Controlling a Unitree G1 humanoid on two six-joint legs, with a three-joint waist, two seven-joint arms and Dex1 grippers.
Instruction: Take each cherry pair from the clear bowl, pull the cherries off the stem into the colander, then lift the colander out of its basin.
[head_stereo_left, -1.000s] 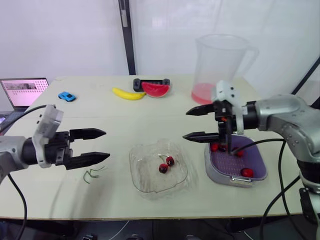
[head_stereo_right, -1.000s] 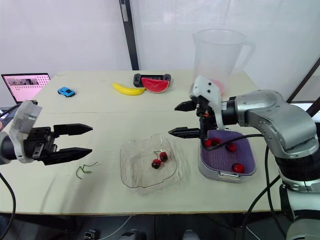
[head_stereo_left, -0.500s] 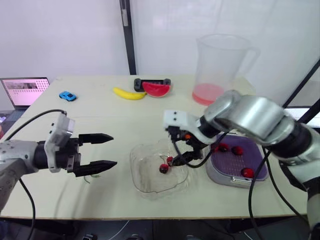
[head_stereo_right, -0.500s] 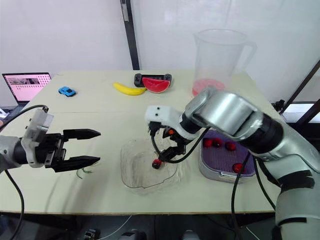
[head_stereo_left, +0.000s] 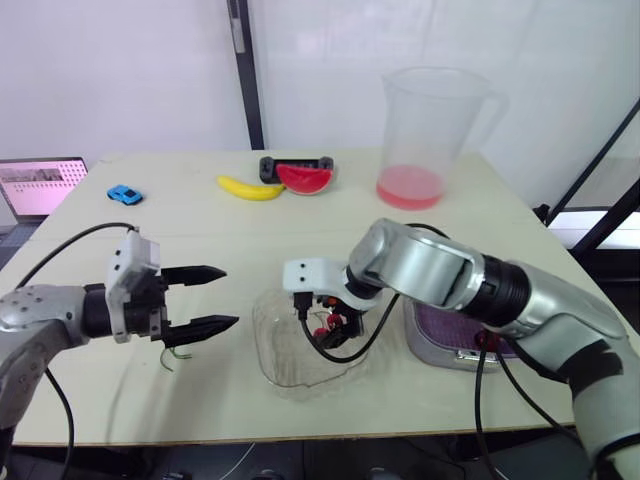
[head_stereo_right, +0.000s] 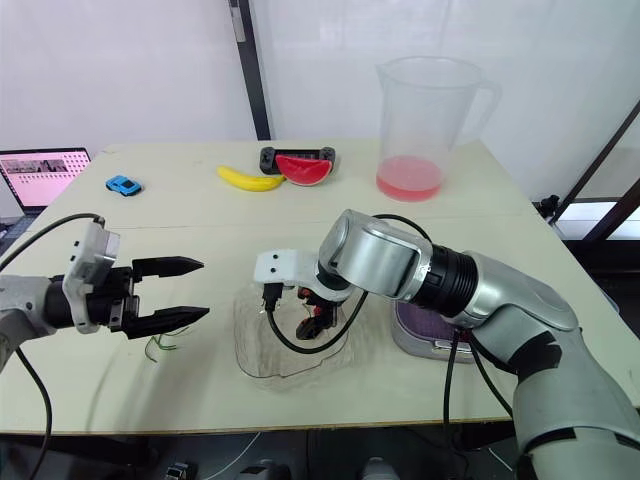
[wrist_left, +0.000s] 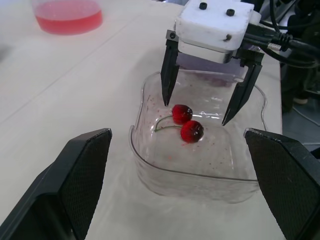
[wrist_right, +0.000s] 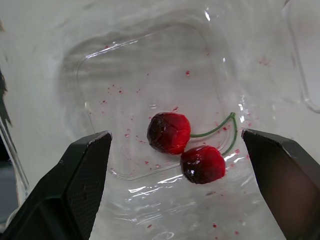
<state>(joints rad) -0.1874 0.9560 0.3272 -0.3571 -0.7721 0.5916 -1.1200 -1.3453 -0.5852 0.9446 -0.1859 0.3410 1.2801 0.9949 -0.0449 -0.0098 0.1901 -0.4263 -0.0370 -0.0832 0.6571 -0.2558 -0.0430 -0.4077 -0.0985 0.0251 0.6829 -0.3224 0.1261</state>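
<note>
The right gripper (wrist_left: 196, 113), fingers apart, is poised over the dark-red, green-stemmed cherry pair (wrist_right: 170, 132) in the clear plastic bowl (head_stereo_left: 275, 347); next, it should lower and close on one cherry.

Red on clear
My cherries (wrist_right: 169, 132) are dark red, their stem (wrist_right: 212, 131) green, the clear bowl (wrist_right: 130, 70) flecked red.

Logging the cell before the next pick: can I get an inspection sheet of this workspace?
Surface: beige table, lightly cluttered.
Job's things: clear bowl holds one cherry pair; purple colander sits in grey basin.
Clutter: loose stems, banana, watermelon slice, toy car, pitcher, laptop.
End effectors: left end effector open, beside bowl; right end effector open, astride the pair.
Cables: black cable loops over bowl.
Surroundings: white wall, black post.
</note>
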